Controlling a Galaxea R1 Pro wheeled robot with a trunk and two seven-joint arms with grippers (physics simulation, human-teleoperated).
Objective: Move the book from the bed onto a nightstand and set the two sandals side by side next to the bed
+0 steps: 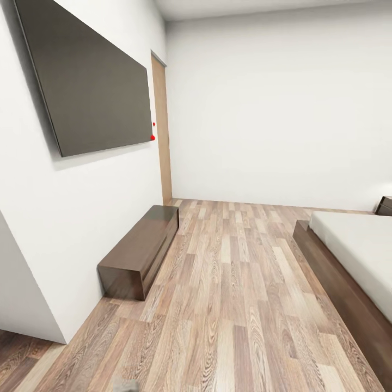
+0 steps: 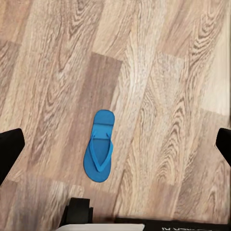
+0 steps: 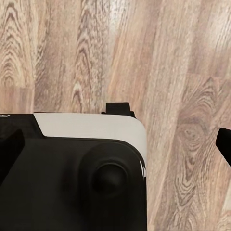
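One bright blue sandal (image 2: 99, 146) lies flat on the wood-plank floor in the left wrist view, strap up. My left gripper (image 2: 116, 147) hangs open well above it, its dark fingertips (image 2: 9, 149) at the picture's two edges. My right gripper (image 3: 116, 147) is also open and holds nothing, over my own black and white base (image 3: 86, 163). In the head view the bed (image 1: 359, 245), with an off-white mattress and a dark frame, stands at the right. A dark nightstand (image 1: 385, 206) peeks in beyond it. The book is out of view.
A long low dark cabinet (image 1: 142, 247) stands against the left wall under a black wall screen (image 1: 90, 81). A brown door (image 1: 161, 130) is in the far left corner. Plank floor (image 1: 234, 283) runs between the cabinet and the bed.
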